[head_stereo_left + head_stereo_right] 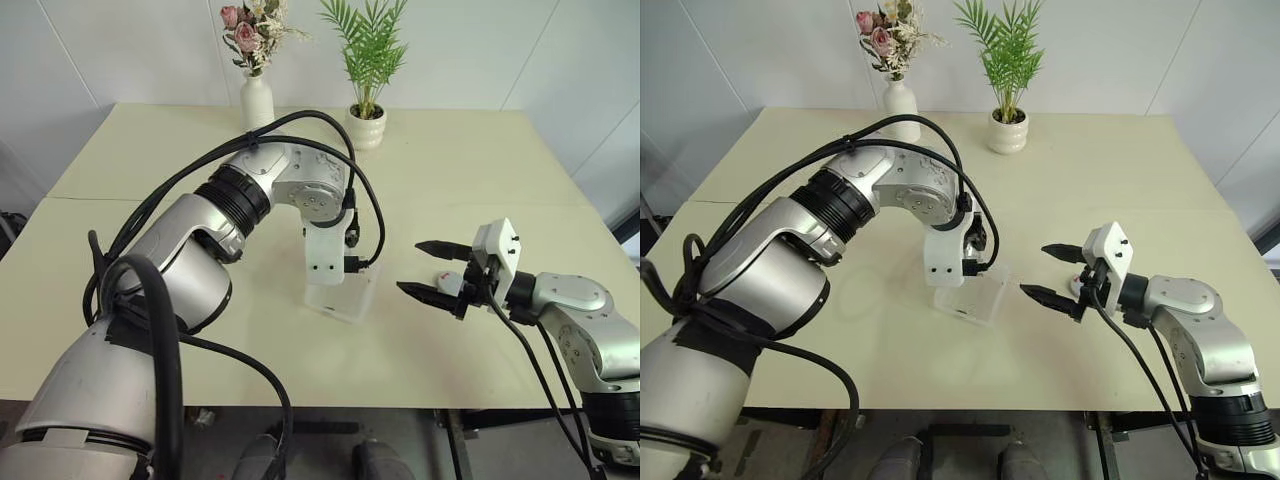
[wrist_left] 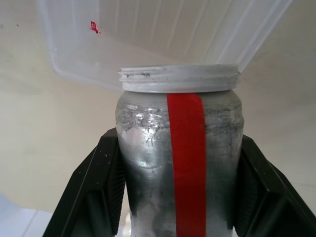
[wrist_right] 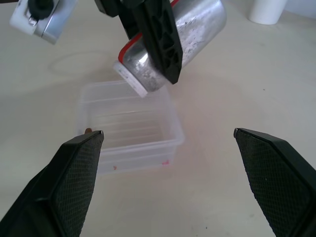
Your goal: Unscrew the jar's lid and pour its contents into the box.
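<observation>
My left gripper [image 2: 177, 140] is shut on the jar [image 2: 148, 148], a silvery jar with a red streak [image 2: 186, 158] down its side. The jar has no lid on; its threaded mouth [image 3: 129, 79] tilts downward over the box [image 3: 128, 118], a shallow clear plastic box in the middle of the table. The box's ribbed floor looks bare. To the right of the box my right gripper [image 1: 410, 266] stands open, pointing at it with nothing between its fingers. The lid [image 1: 443, 278], small and whitish with a red mark, lies on the table just behind those fingers.
A white vase of flowers [image 1: 256, 100] and a white plant pot [image 1: 366, 127] stand at the table's far edge. My left arm's black cables [image 1: 365, 200] loop above the box. The table's front edge [image 1: 400, 405] runs close below both arms.
</observation>
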